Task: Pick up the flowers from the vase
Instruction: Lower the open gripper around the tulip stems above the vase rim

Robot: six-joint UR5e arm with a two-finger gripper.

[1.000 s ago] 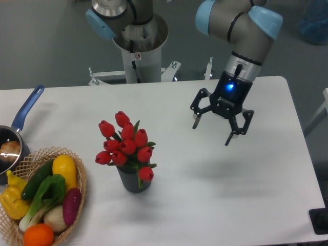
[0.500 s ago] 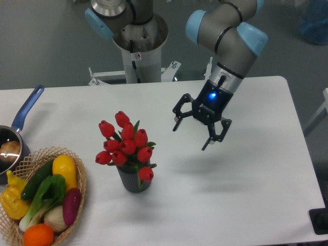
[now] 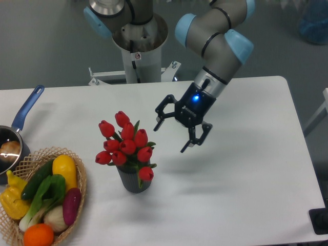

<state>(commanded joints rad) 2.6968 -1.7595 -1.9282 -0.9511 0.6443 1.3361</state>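
gripper [image 3: 170, 136]: fingers spread apart, nothing between them, hanging above the table [image 3: 246, 174]
change: has moved left and a bit lower across the last second, from right of centre toward the bunch; jaw spread unchanged
flowers [image 3: 125, 143]: red tulips, left of the gripper and slightly lower, near but not touching, unmoved
vase [image 3: 134, 180]: dark cup holding the stems, below-left of the gripper
basket [image 3: 81, 190]: far left of the gripper, with vegetables
saucepan [image 3: 20, 120]: far left edge
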